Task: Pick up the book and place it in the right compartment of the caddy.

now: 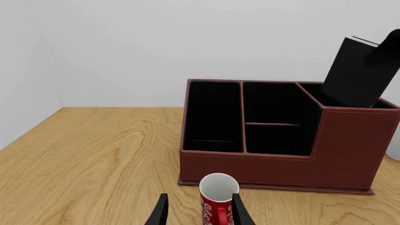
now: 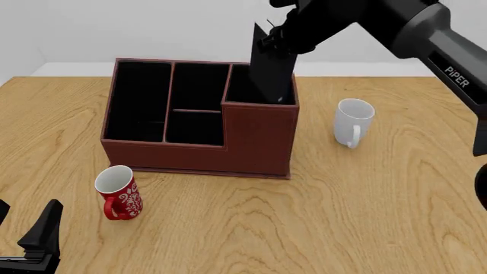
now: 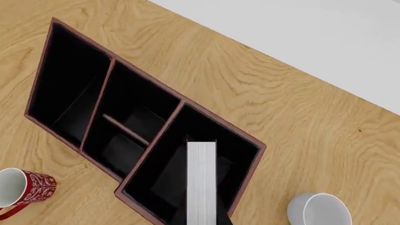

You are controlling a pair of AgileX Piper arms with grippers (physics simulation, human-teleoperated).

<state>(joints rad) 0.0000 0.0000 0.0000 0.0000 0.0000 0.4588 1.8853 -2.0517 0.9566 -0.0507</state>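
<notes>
The black book is tilted, its lower end down inside the right compartment of the reddish-brown caddy. My right gripper is shut on the book's top end. In the right wrist view the white page edge of the book points into that compartment. The left wrist view shows the book leaning out above the caddy. My left gripper stands open and empty near the table's front left corner.
A red patterned mug stands in front of the caddy's left end, just ahead of the left gripper. A white mug stands to the right of the caddy. The caddy's other three compartments are empty.
</notes>
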